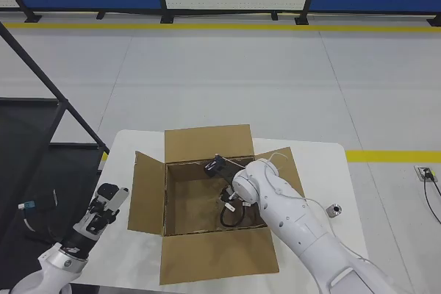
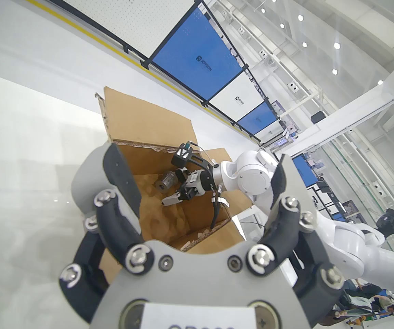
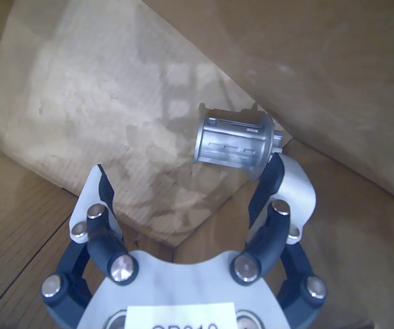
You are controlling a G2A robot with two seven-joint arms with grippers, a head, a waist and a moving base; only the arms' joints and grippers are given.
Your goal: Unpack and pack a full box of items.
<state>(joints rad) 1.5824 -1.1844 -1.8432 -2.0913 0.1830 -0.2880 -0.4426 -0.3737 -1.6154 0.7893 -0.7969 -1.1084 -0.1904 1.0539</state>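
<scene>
An open cardboard box stands mid-table. My right arm reaches down into it. In the right wrist view, my right gripper is open, and a silver metal cylinder lies on its side right at one fingertip, not between the fingers. The left wrist view shows the same cylinder just beyond the right gripper inside the box. My left gripper is open and holds nothing, left of the box above the table.
A second small silver cylinder sits on the white table right of the box. All box flaps are folded outward. A dark frame stands left of the table. A black cable hangs from the right arm into the box.
</scene>
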